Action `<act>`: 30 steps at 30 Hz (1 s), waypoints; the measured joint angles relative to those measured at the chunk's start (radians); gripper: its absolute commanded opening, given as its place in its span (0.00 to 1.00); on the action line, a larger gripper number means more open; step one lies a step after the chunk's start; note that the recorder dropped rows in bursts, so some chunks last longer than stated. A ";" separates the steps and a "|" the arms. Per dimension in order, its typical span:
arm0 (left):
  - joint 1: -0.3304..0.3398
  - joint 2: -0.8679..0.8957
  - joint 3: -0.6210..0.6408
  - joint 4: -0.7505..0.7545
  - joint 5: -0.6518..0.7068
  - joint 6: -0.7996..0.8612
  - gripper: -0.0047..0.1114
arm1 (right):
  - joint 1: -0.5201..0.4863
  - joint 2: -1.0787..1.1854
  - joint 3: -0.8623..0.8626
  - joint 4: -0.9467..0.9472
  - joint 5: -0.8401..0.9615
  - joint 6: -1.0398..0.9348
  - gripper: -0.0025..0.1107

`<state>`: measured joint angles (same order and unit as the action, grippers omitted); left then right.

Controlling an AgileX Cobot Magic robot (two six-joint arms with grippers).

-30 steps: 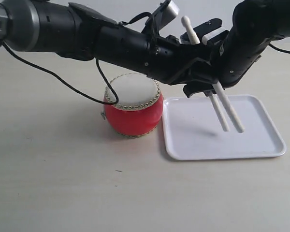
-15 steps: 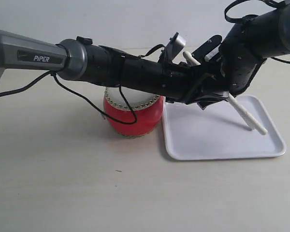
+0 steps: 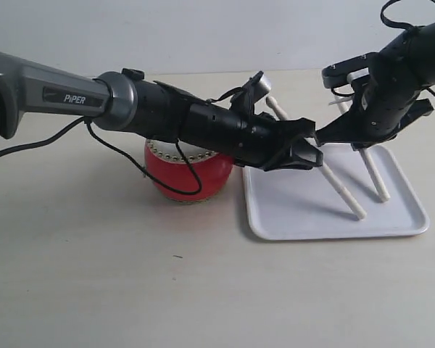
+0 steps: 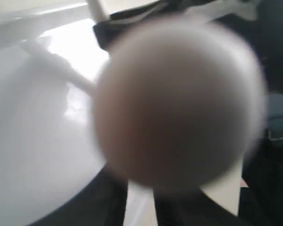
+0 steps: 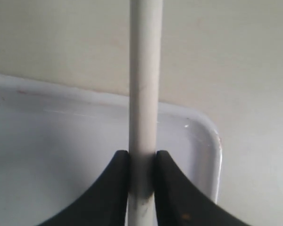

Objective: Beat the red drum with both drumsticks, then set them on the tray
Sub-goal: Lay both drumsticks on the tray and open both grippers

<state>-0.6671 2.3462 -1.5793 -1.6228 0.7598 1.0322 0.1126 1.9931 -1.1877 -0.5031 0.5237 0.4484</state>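
My jaws each clamp a stick, left stick [image 3: 342,194] and right stick [image 3: 375,177], both tilted, low ends on the tray [image 3: 290,210] — I'd lay both flat inside its rim before releasing.

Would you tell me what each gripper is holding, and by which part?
The left gripper grips one drumstick on its shaft, near the middle. The right gripper grips the other drumstick, also on the shaft.

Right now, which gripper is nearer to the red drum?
Left. The left gripper, holding a drumstick, sits just past the red drum, over the drum-side part of the tray. The right gripper is above the tray's other side, farther from the drum.
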 measured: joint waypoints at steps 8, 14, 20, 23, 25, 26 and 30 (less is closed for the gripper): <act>0.000 0.004 0.002 0.019 -0.037 -0.053 0.04 | -0.010 -0.020 0.000 0.251 -0.014 -0.225 0.02; 0.000 0.032 0.002 0.006 -0.018 -0.091 0.04 | -0.012 -0.004 -0.002 0.365 0.002 -0.332 0.02; 0.000 0.053 0.002 -0.029 -0.005 -0.101 0.14 | -0.015 -0.001 -0.002 0.374 0.032 -0.362 0.02; 0.000 0.055 0.002 -0.038 -0.005 -0.101 0.32 | -0.015 -0.001 -0.002 0.374 0.040 -0.366 0.02; 0.000 0.059 0.002 -0.025 -0.026 -0.098 0.42 | -0.015 -0.001 -0.002 0.374 0.046 -0.368 0.02; 0.000 0.064 0.002 -0.021 -0.033 -0.098 0.44 | -0.015 -0.001 -0.002 0.374 0.047 -0.368 0.02; 0.000 0.068 0.002 -0.016 -0.047 -0.098 0.43 | -0.015 -0.001 -0.002 0.374 0.049 -0.370 0.03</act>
<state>-0.6672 2.4140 -1.5778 -1.6392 0.7127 0.9346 0.0974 1.9925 -1.1899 -0.1294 0.5724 0.0786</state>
